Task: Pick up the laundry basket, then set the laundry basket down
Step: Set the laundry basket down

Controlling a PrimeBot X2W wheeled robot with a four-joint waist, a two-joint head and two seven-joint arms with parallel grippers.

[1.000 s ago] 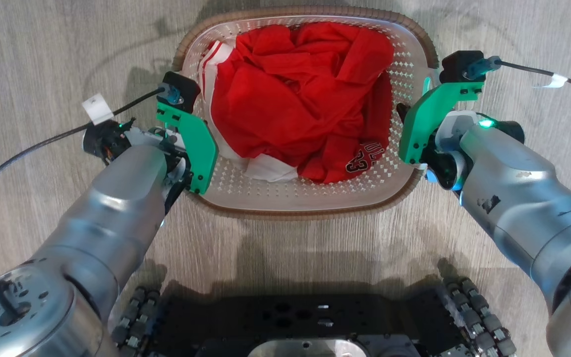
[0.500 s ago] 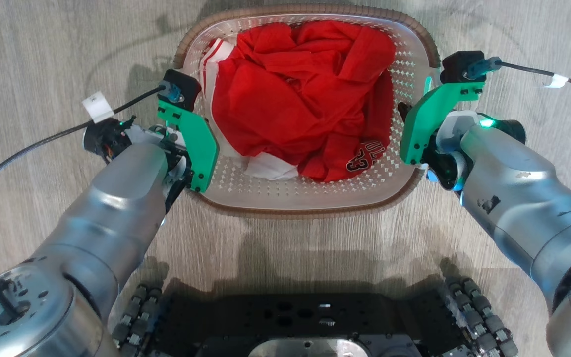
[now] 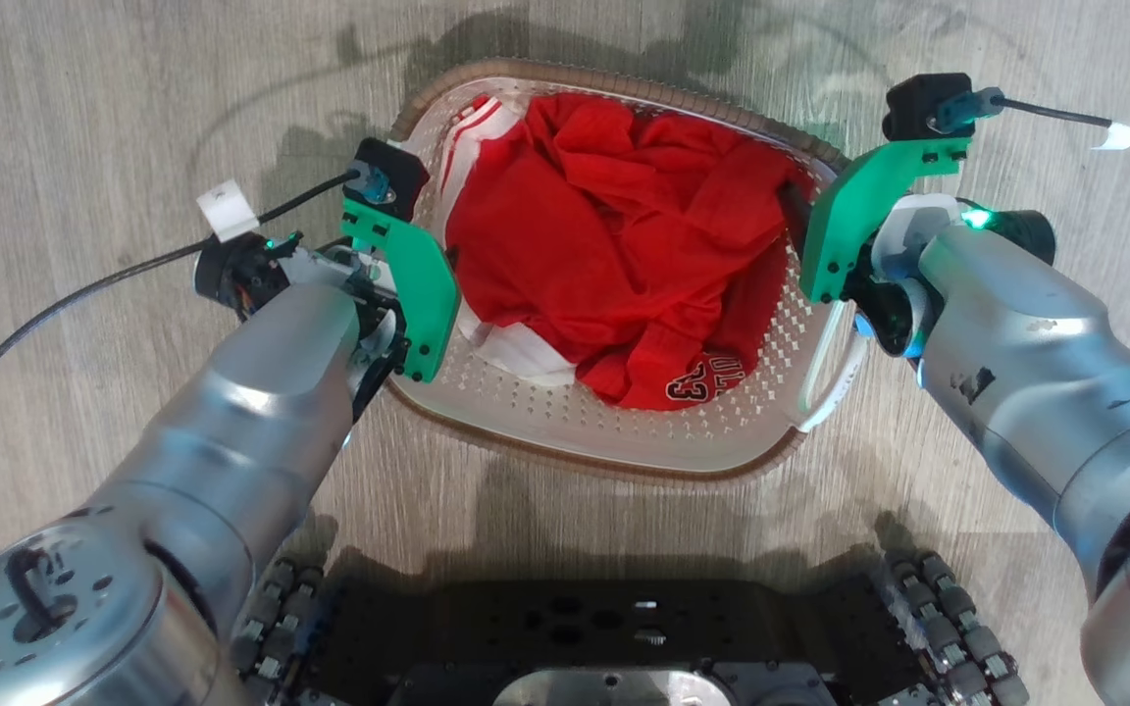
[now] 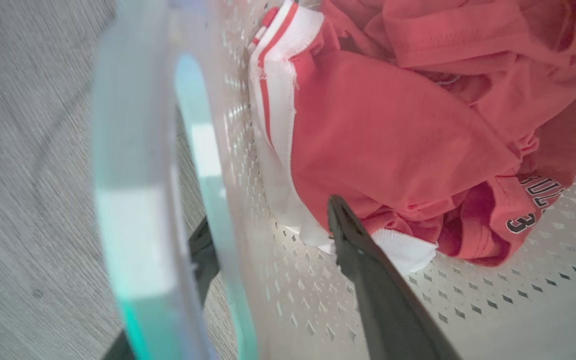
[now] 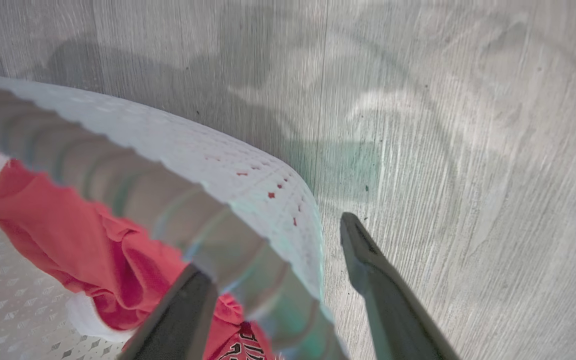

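The laundry basket, white and perforated with a brown woven-look rim, sits skewed in the head view, its right end nearer to me. It holds a red garment with white trim. My left gripper straddles the left side: one finger is inside the wall, the other outside behind the pale handle. My right gripper straddles the right rim, with one finger inside and one finger outside. The right white handle hangs loose below that gripper.
Pale wood-look floor lies all round the basket, with the basket's shadow cast apart from it. My dark wheeled base is close behind the basket's near rim. Black cables trail from both wrists.
The basket has turned and tipped, its right end swinging toward me. The right handle now hangs free, and the shadow has spread beyond the far rim.
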